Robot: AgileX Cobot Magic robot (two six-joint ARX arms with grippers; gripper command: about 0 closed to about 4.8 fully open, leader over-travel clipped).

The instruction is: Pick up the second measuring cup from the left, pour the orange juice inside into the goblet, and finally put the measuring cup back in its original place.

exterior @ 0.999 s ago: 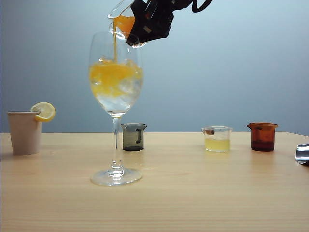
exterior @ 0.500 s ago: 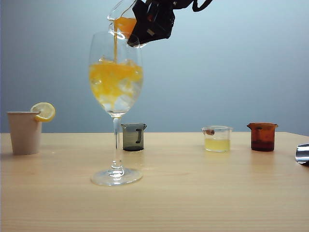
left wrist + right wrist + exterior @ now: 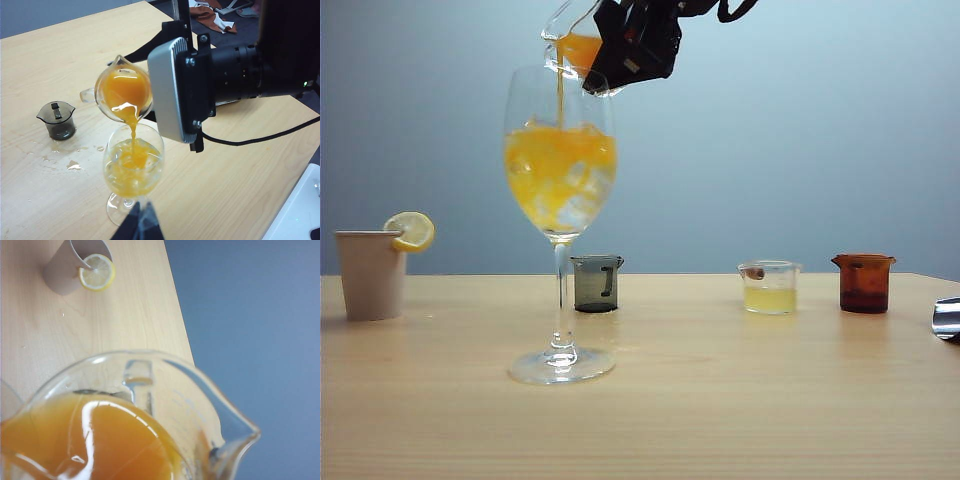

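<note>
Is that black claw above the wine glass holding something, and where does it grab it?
Yes: the right gripper holds the tilted measuring cup by its side wall, pouring orange juice into the goblet. The left gripper holds nothing.

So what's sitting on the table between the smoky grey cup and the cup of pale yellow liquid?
Nothing: in the exterior view the tabletop between the smoky grey cup and the pale yellow cup is bare wood.

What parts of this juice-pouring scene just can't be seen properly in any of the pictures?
- Right hand: in the exterior view its body hides the fingers on the measuring cup.
- Left hand: left wrist view's edge cuts off all but dark tips.
- Goblet: right wrist view shows only a rim sliver.
- Shiny object: cut by the exterior edge.
</note>
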